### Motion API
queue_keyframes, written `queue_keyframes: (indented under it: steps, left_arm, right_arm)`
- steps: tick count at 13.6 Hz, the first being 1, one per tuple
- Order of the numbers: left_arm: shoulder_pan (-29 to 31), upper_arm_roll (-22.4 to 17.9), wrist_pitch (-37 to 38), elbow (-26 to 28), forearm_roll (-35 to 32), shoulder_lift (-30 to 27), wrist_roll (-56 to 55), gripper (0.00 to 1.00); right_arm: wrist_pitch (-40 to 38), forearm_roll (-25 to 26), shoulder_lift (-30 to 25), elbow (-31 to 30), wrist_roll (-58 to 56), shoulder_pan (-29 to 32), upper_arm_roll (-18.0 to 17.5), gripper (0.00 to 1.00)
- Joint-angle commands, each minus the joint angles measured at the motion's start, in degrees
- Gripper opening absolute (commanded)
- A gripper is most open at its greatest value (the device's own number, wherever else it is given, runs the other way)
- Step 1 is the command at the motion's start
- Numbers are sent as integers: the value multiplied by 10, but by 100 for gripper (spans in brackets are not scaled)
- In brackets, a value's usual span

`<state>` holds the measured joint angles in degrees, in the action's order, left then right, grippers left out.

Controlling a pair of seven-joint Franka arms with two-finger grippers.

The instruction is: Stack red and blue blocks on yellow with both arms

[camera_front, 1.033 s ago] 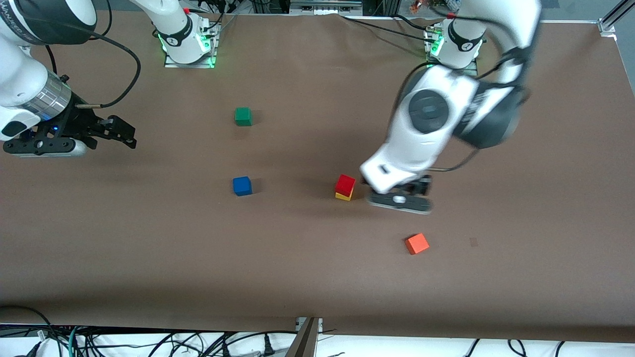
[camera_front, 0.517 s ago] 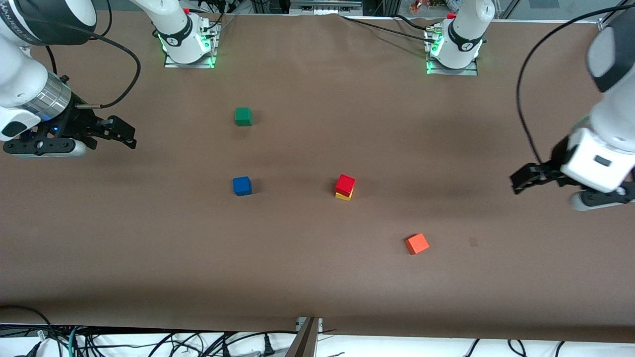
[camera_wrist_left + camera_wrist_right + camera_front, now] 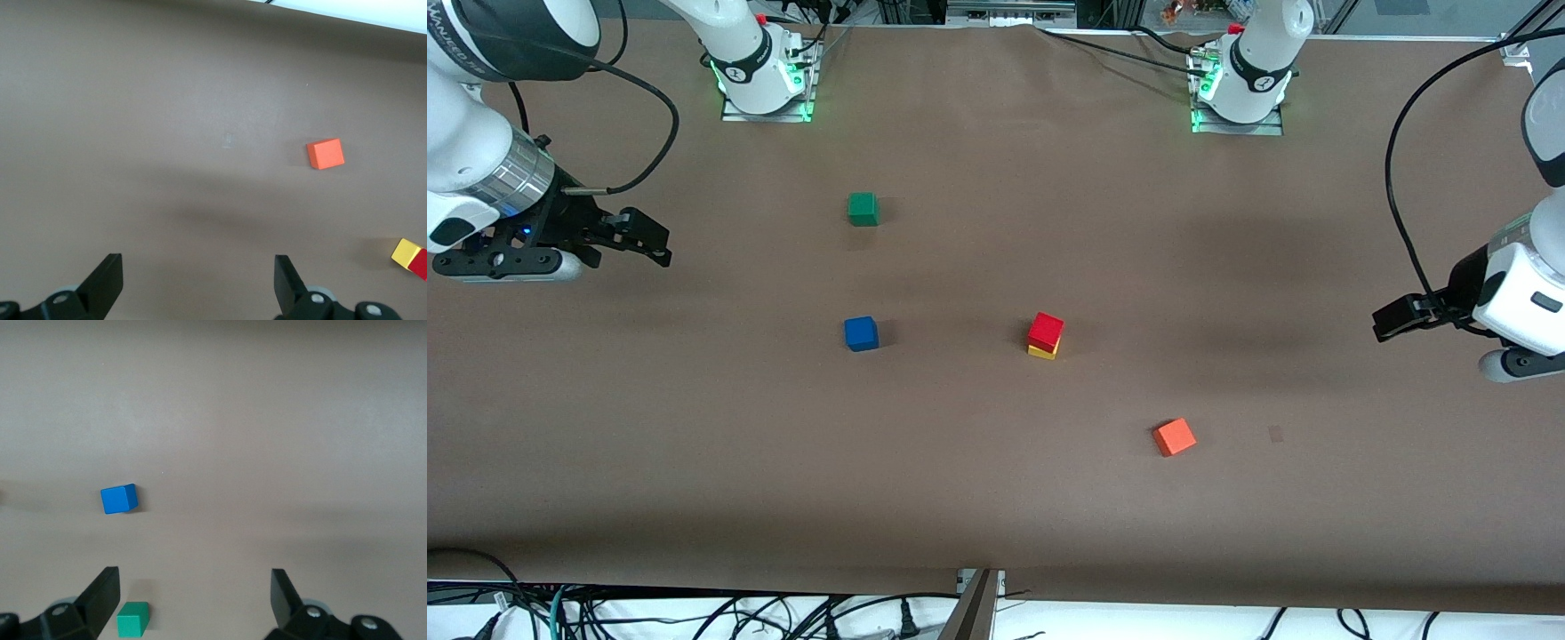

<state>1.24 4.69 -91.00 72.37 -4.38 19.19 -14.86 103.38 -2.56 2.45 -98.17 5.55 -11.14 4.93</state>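
The right gripper (image 3: 636, 236) is hanging over the bare table at the right arm's end, fingers spread wide and empty, and the left gripper (image 3: 1400, 317) is still moving over the left arm's end, also spread with nothing in it. We've got the red block (image 3: 1046, 330) already sitting on the yellow block (image 3: 1040, 352) mid-table, but it looks a bit twisted and offset, so yellow peeks out underneath. The blue block (image 3: 861, 333) is alone on the table, toward the right arm's end from the stack, with the green cube (image 3: 863, 209) farther from the camera than it and the orange cube (image 3: 1174, 436) nearer, toward the left arm's end. So what worries us: blue has to land on a red top that's not square to the base, and if we set it down off-centre or nudge red on the way in, the whole thing could slide or topple. Grabbing green by mistake seems unlikely but it's in the right wrist view too.
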Motion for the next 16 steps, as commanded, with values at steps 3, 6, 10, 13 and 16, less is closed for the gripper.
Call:
queue_keyframes:
  steps: [3,6,10,13,16]
  left_arm:
    - [24,5,48,80,17,-82,38,100]
    - [48,5,46,111,27,-106,51,100]
    - [54,8,44,117,27,-104,62,100]
    - [54,8,43,111,27,-96,62,100]
    - [54,8,41,111,26,-95,62,100]
  right_arm:
    - [2,6,-3,-3,-6,3,-2,100]
    - [2,6,-3,-3,-6,3,-2,100]
    - [3,6,-3,-3,-6,3,-2,100]
    - [4,7,-3,-3,-6,3,-2,100]
    - [4,7,-3,-2,-6,3,-2,100]
